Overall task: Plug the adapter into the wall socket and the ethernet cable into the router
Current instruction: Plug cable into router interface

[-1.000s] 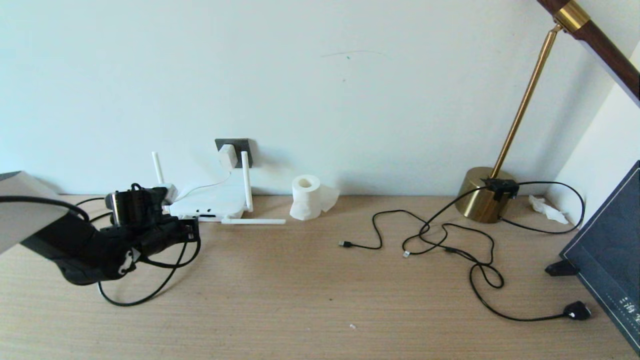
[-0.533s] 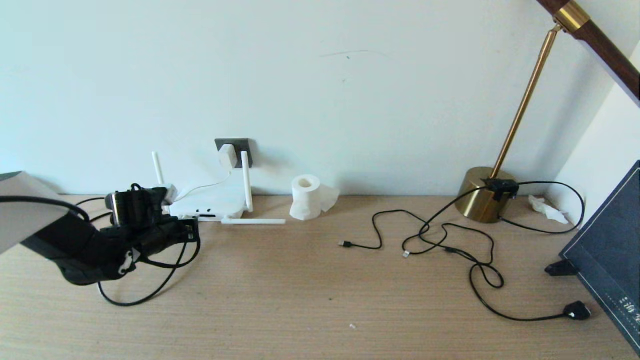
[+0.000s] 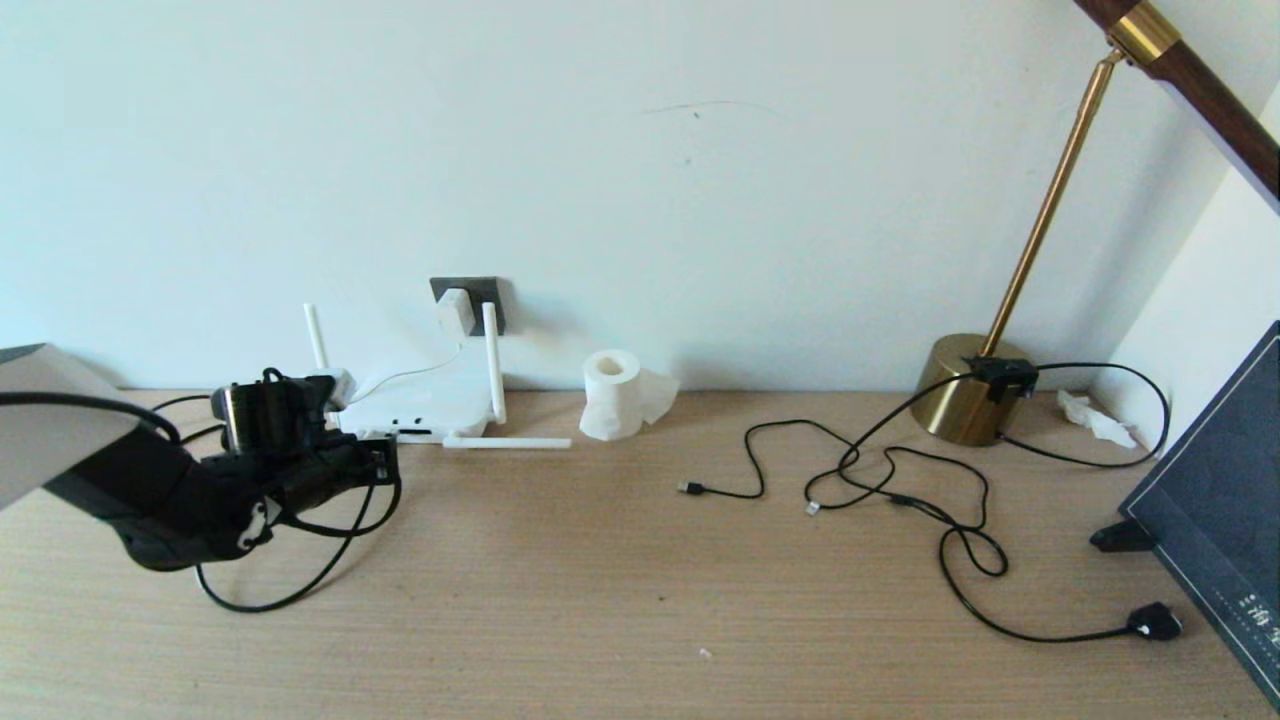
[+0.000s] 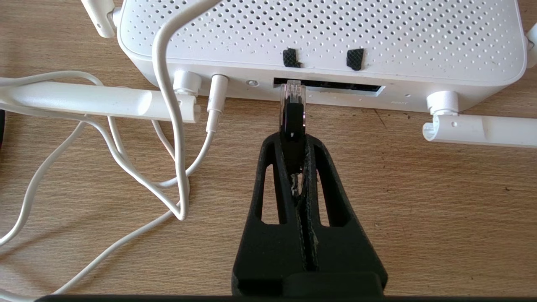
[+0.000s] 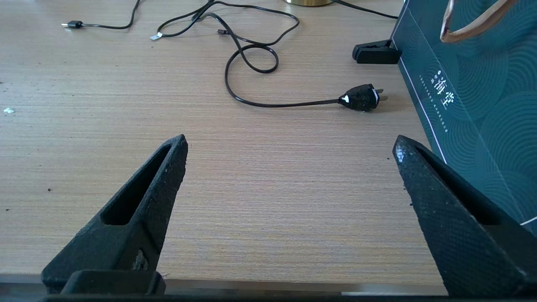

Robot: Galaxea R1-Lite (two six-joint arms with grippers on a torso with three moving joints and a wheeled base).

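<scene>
The white adapter (image 3: 455,312) sits in the dark grey wall socket (image 3: 484,289), its thin white cord (image 4: 168,126) running down to the router. The white router (image 3: 425,405) lies below it by the wall, two antennas upright and one flat on the table. My left gripper (image 3: 380,462) (image 4: 293,140) is shut on the ethernet cable's black boot. The cable's clear-tipped plug (image 4: 292,93) points at the router's dark port slot (image 4: 335,87), its tip at the slot's left end. The black ethernet cable (image 3: 290,590) loops under the arm. My right gripper (image 5: 289,147) hangs open over bare table.
A tissue roll (image 3: 612,394) stands right of the router. Loose black cables (image 3: 900,490) with a mains plug (image 3: 1152,622) (image 5: 361,97) sprawl at the right, by a brass lamp base (image 3: 965,400) and a dark bag (image 3: 1220,510) (image 5: 474,75).
</scene>
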